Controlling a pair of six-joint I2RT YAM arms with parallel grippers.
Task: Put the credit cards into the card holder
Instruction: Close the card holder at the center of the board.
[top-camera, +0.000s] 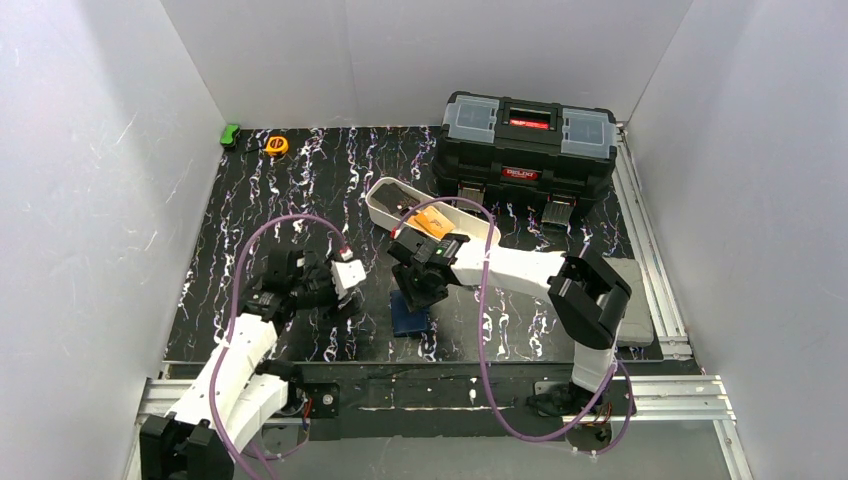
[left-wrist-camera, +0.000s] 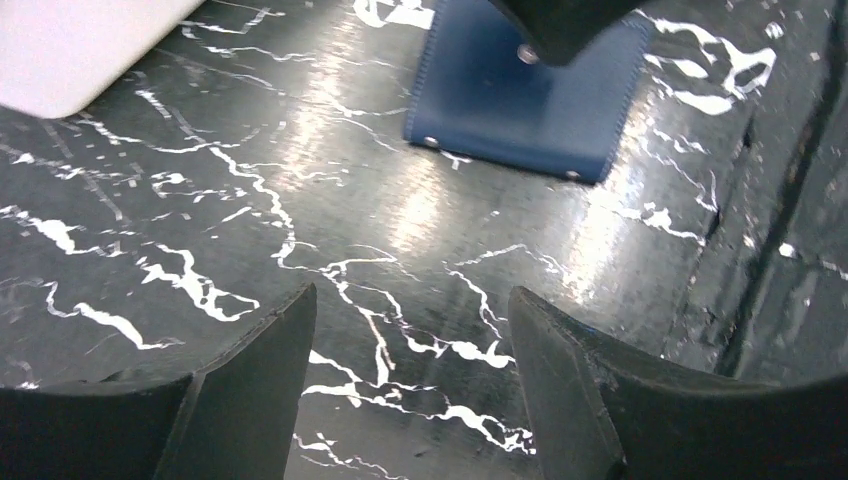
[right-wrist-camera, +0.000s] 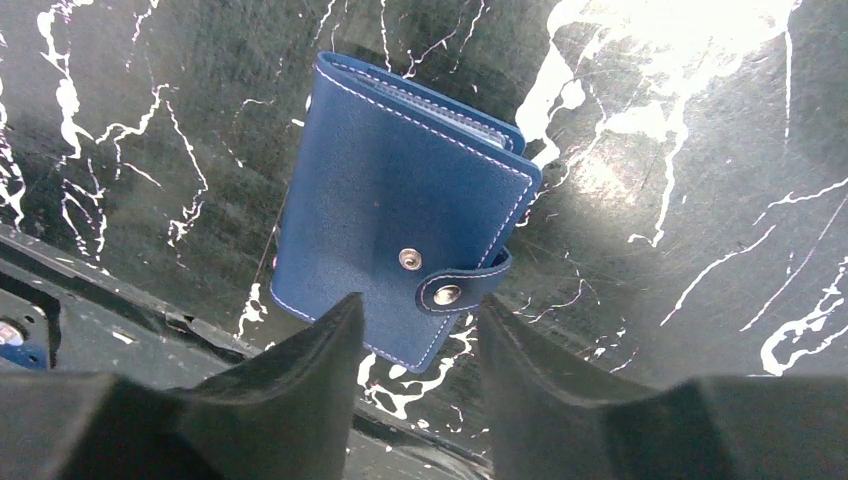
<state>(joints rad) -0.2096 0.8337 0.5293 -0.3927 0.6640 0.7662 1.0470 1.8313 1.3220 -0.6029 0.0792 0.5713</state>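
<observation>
A top camera looks down from high behind the near edge of the black counter (top-camera: 300, 190), taking in all of it. The left wrist camera looks low across the surface past the left pincer (left-wrist-camera: 410, 295). The right wrist camera looks down from close past the right pincer (right-wrist-camera: 420, 302). All three views share the card holder (right-wrist-camera: 400, 220).

Both arms reach toward the middle, left hand (left-wrist-camera: 410, 305) tilted well over and right hand (right-wrist-camera: 420, 310) pointing down, fingers parted, empty.

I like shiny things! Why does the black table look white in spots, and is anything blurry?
Right wrist view: bright glare washes the table white beside the sharp card holder. Left wrist view: softer shine, card holder slightly blurred. Top view: even light.
</observation>
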